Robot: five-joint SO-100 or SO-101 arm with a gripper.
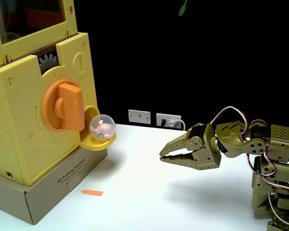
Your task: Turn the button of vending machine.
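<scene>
On vending machine: one button, tool apart

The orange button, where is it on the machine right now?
In the fixed view the button sits at left on the vending machine's front face, below the grey gear and just left of the clear capsule in the scoop tray.
</scene>
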